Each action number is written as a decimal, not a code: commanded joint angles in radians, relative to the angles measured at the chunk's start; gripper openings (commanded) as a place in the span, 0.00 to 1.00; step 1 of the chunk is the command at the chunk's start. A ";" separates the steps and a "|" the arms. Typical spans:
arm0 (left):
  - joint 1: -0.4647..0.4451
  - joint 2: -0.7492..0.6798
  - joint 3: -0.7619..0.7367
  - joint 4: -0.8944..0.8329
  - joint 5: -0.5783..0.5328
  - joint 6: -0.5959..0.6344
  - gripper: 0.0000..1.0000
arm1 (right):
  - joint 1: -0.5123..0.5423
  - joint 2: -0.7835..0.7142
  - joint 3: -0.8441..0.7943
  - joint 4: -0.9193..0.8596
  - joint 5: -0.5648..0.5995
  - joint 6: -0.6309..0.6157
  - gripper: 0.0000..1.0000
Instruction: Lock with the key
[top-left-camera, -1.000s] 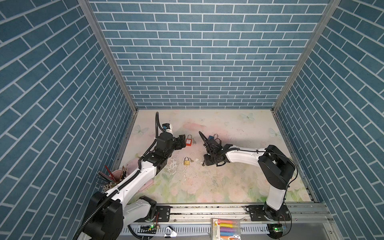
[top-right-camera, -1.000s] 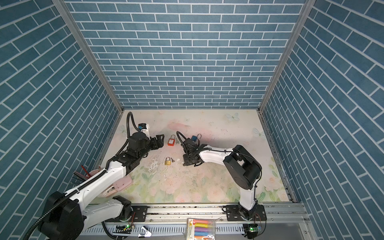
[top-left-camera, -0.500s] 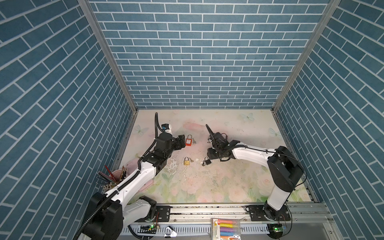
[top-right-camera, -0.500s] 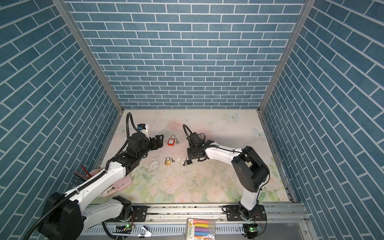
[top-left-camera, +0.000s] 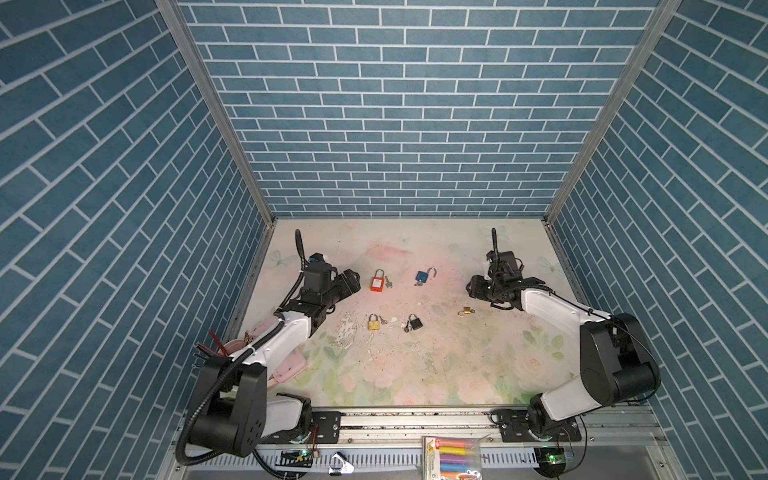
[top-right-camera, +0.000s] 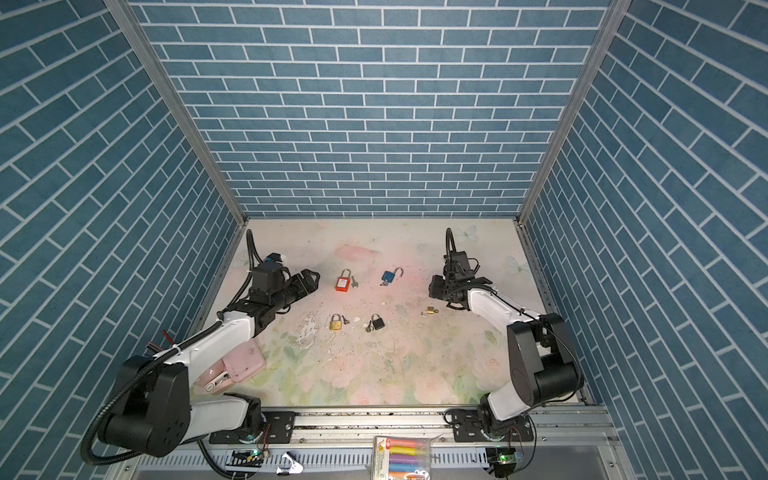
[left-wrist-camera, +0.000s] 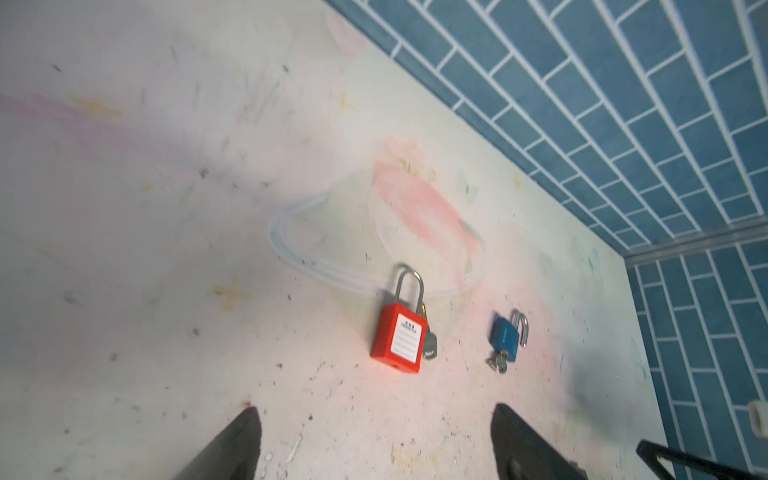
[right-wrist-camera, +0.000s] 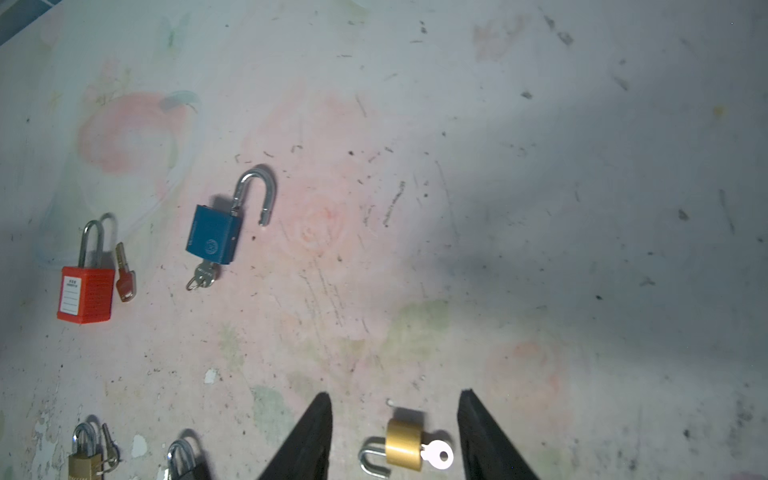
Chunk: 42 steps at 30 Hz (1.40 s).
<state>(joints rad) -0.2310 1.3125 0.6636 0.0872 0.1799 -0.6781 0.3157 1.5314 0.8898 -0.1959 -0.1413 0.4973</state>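
Several padlocks lie on the floral table. A small brass padlock (right-wrist-camera: 402, 444) with its shackle swung open and a silver key (right-wrist-camera: 436, 455) in it lies on the table just below my open right gripper (right-wrist-camera: 395, 392), untouched; it is also seen in a top view (top-left-camera: 466, 311). A blue padlock (top-left-camera: 424, 276), shackle open, has a key in it. A red padlock (left-wrist-camera: 399, 336) with a loose key (left-wrist-camera: 430, 343) beside it lies ahead of my open, empty left gripper (left-wrist-camera: 376, 409). A black padlock (top-left-camera: 414, 322) and a larger brass padlock (top-left-camera: 373, 323) lie mid-table, shackles closed.
A pink case (top-left-camera: 286, 365) and a cup of pencils (top-left-camera: 216, 353) sit under the left arm at the table's left edge. Blue brick walls close in the table on three sides. A pack of markers (top-left-camera: 451, 457) lies beyond the front rail.
My right gripper has drawn back from the black padlock to the right side of the table and opened wider. The black padlock stays on the table. The left arm has moved lower and a little sideways.
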 joint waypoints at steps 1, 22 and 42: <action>-0.037 0.011 0.052 -0.019 0.034 0.015 0.87 | -0.022 0.018 0.001 0.058 -0.101 -0.021 0.50; -0.455 0.513 0.639 -0.371 -0.358 0.388 0.87 | 0.022 -0.011 -0.056 0.177 -0.161 -0.008 0.57; -0.513 0.908 1.002 -0.441 -0.397 0.407 0.86 | 0.025 -0.218 -0.232 0.270 -0.183 0.007 0.70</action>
<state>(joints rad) -0.7383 2.1963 1.6241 -0.3103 -0.1757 -0.2787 0.3386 1.3342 0.6708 0.0471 -0.3141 0.5007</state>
